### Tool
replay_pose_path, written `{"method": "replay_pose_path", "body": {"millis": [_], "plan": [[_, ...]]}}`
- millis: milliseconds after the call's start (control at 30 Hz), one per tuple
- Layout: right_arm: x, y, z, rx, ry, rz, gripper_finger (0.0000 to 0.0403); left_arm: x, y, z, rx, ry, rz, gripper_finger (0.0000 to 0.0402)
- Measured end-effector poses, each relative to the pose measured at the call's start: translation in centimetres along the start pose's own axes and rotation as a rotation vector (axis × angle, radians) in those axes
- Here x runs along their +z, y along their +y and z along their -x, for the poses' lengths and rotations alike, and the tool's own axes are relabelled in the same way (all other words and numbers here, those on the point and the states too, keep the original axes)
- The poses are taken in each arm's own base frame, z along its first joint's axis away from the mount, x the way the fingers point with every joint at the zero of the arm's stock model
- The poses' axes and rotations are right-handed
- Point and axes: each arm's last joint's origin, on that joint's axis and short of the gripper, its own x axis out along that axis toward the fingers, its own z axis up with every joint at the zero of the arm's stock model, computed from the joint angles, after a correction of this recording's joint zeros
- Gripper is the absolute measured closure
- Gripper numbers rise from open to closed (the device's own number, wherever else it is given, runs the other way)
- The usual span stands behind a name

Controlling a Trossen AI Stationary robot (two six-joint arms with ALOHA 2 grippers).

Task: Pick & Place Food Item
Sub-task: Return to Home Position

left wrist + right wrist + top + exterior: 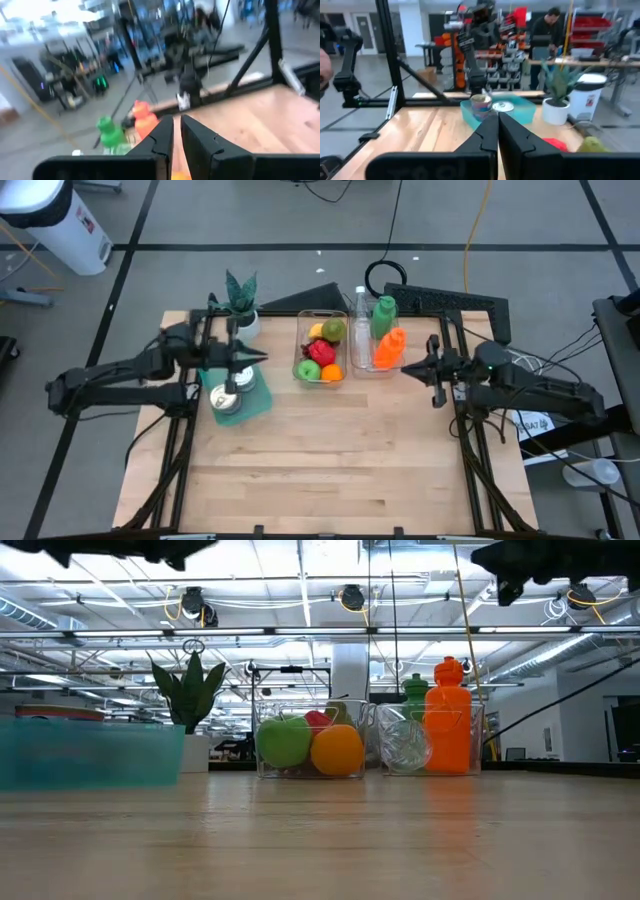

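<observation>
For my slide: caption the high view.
Left claw by the teal bin, right claw by the bottle bin, fruit bin in between.

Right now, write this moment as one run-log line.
left gripper shut, empty, raised near teal tray | right gripper shut, empty, raised by bottles | fruit in clear bin | cans in tray

Dark arms (110, 385) — tapered black jaws
</observation>
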Motion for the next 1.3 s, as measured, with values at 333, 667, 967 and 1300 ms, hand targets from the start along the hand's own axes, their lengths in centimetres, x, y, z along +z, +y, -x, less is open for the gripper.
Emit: {"method": "replay_pose_path", "body": {"millis": [333, 667, 967, 1300], "plan": [[-3.2, 0.3, 2.7, -0.022, -0.087, -0.055, 0.0402, -3.3, -2.5, 4.8, -0.037, -0.206, 0.072, 0.0352], [-5.9, 0.4, 2.9, -0.025, -0.072, -0.108, 0.0403, -5.1, -3.9, 7.2, -0.021, -0.294, 0.106, 0.0352], [-9.6, 0.0, 2.3, -0.056, -0.047, -0.112, 0.0403, -8.2, -4.8, 7.0, 0.008, -0.246, 0.209, 0.0352], [-9.6, -0.3, 2.3, -0.156, -0.064, -0.115, 0.0403, -9.9, -5.3, 6.8, 0.014, -0.14, 0.324, 0.0352]]}}
